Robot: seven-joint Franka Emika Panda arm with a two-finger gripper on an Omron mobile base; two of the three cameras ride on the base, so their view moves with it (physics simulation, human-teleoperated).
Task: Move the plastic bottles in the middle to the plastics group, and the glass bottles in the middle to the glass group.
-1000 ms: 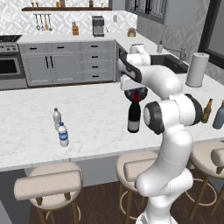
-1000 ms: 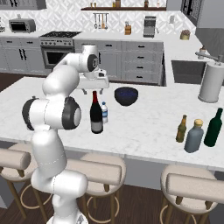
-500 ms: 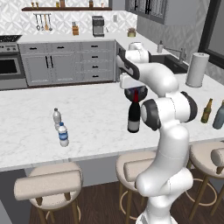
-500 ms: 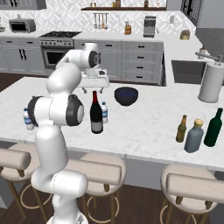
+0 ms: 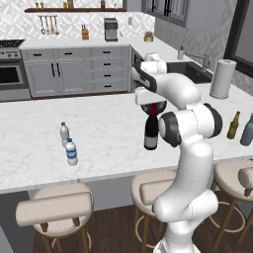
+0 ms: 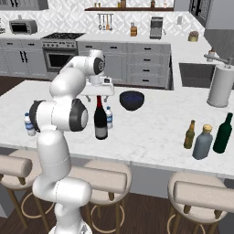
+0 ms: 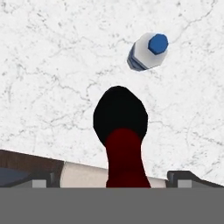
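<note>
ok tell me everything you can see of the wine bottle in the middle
The wine bottle is tall, dark and glossy, like glass, with a red neck and top. It stands upright on the white marble counter, right beside a small water bottle. The open pincer hangs directly above it, fingertips on either side of the red neck, not gripping.

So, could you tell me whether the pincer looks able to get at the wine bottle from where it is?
Probably yes: the open pincer hangs directly above the wine bottle, its red top between the fingertips, with nothing in between.
</note>
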